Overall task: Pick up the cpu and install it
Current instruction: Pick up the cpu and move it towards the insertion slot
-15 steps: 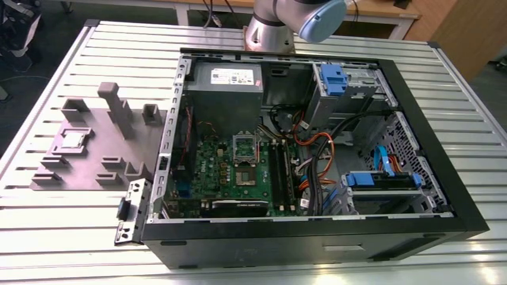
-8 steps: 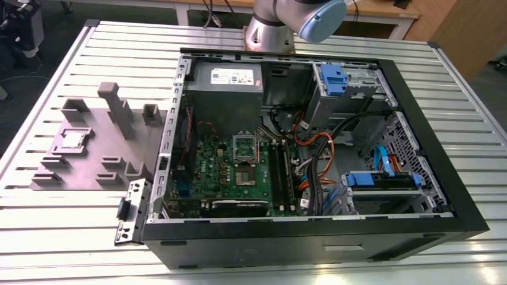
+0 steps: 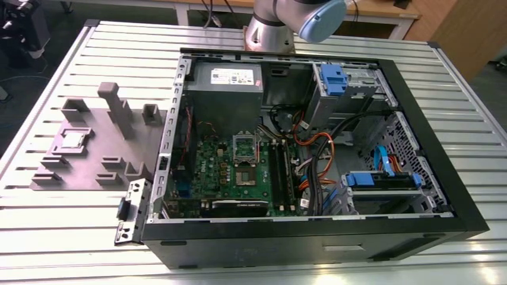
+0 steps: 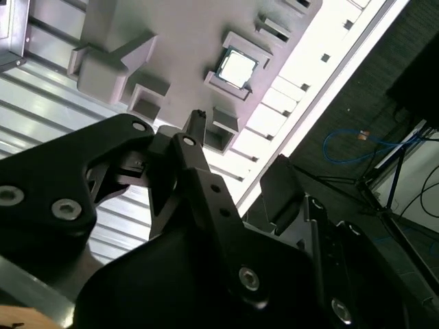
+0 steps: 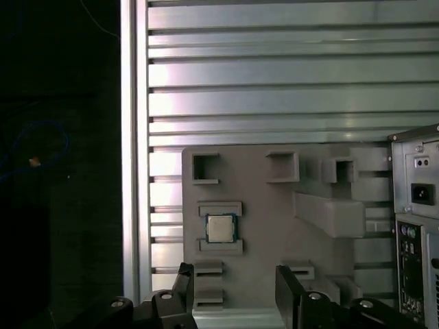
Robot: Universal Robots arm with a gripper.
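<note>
The cpu (image 3: 73,140) is a small silver square lying flat in a recess of the grey fixture plate (image 3: 56,178), at the exterior view's left of the computer case. Both wrist views look down on the cpu (image 5: 219,228) (image 4: 235,67) from well above. My gripper (image 5: 236,291) (image 4: 236,154) hangs over the fixture, open, with nothing between its black fingers (image 5: 289,291). It is apart from the chip. On the green motherboard (image 3: 237,172) inside the case sits the metal socket frame (image 3: 243,148).
The open black computer case (image 3: 317,237) lies on a slotted aluminium table (image 3: 71,237), with cables, drive bays and a power supply (image 3: 225,83) inside. Upright grey blocks (image 3: 115,107) rise from the fixture. The table edge (image 5: 127,137) borders dark floor.
</note>
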